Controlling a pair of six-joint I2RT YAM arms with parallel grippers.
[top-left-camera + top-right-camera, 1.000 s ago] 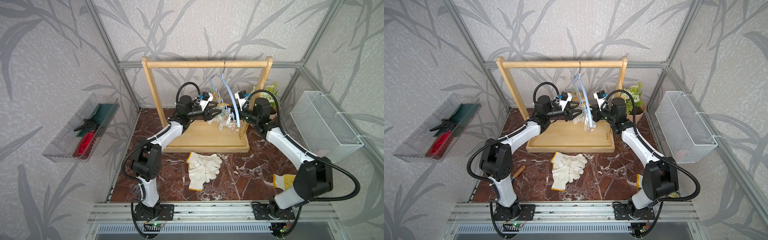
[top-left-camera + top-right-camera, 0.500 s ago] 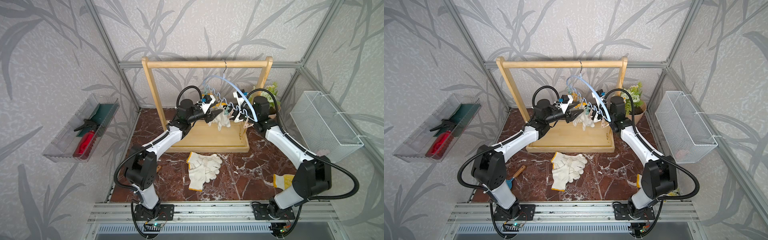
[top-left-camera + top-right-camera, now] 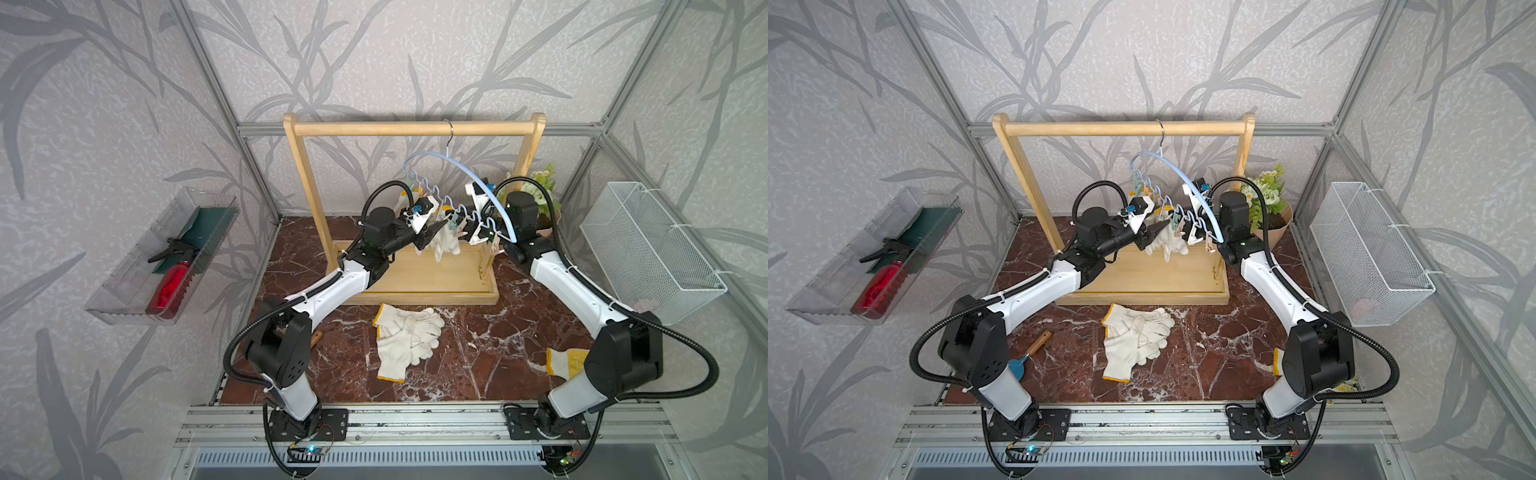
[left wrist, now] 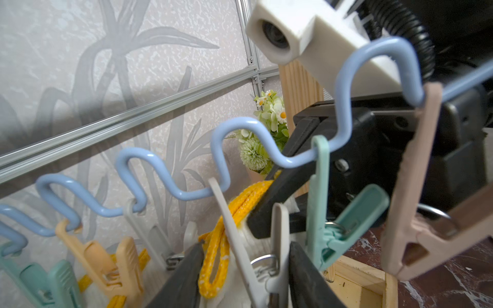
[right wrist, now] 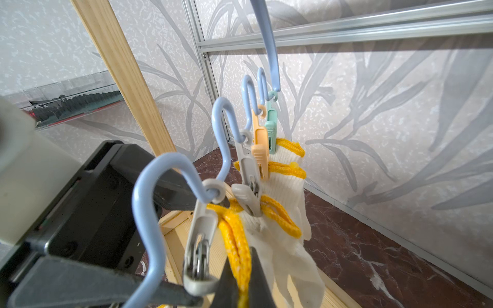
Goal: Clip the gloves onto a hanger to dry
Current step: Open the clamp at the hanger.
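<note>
Right jaws clamp the yellow cuff [image 5: 234, 248] of the hanging glove [image 5: 290, 253] under the hanger [image 5: 270, 53]. Left jaws straddle a white peg [image 5: 200, 234]; squeezing or not, we cannot tell. Soft light knit, so grip cuffs. The spare gloves [image 3: 409, 336] are on the table [image 3: 498, 345].

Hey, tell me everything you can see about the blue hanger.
The hanger is pale blue coated wire: a metal hook over the wooden rail, an arched top, a wavy lower bar carrying teal, orange, grey and beige clips. It hangs tilted. White gloves hang clipped; the left claw straddles one grey clip.

Left tool [image 4: 245, 245] parted, right tool [image 5: 241, 257] clamped
</note>
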